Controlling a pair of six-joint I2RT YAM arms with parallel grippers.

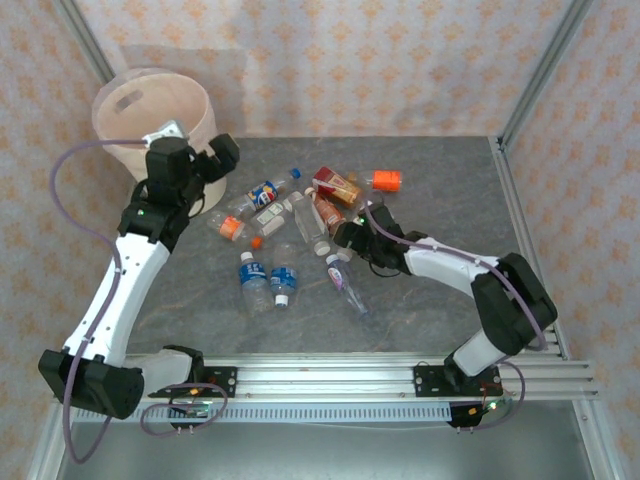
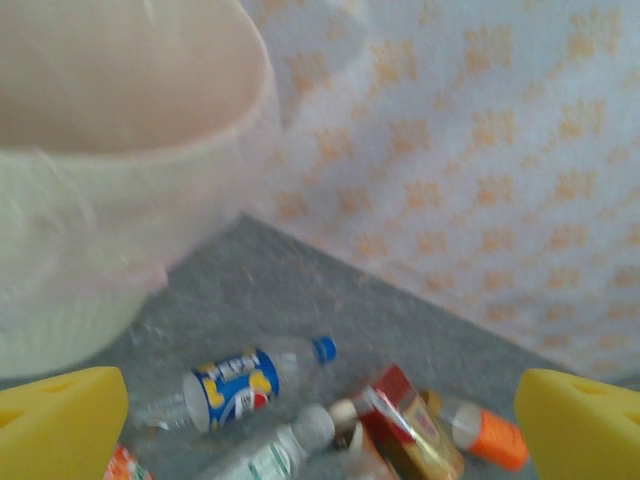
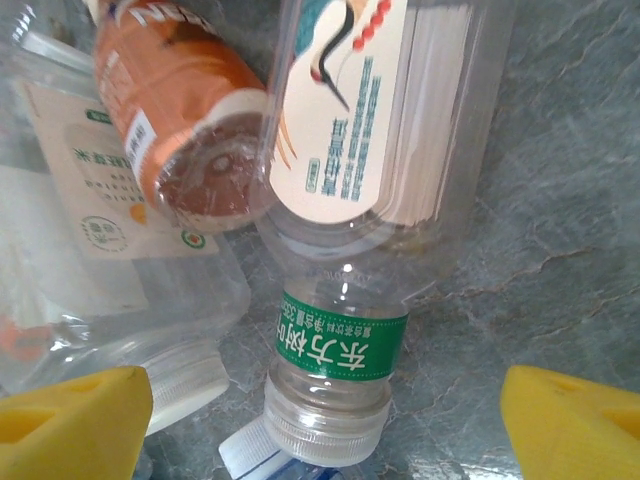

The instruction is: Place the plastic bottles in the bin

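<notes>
Careful: your right gripper (image 3: 320,425) stands spread and grasps nothing, its fingers either side of the cap of the green-banded bottle (image 3: 340,345), which lies in the pile of plastic bottles (image 1: 290,225) mid-table. In the wrist view its long axis runs 6 to 12, cap at 6, pointing at the wrist. The orange bottle (image 3: 180,110) leans on its shoulder at 10; closing on the round neck could squirt it free or drag that neighbour. Your left gripper (image 2: 320,425) hangs wide and empty by the bin (image 1: 120,130) at 10.

Glossy clear plastic bottles (image 3: 350,270), paper labels (image 3: 345,110), smooth stone-look table (image 3: 560,200), thin translucent bag (image 2: 70,250)
</notes>
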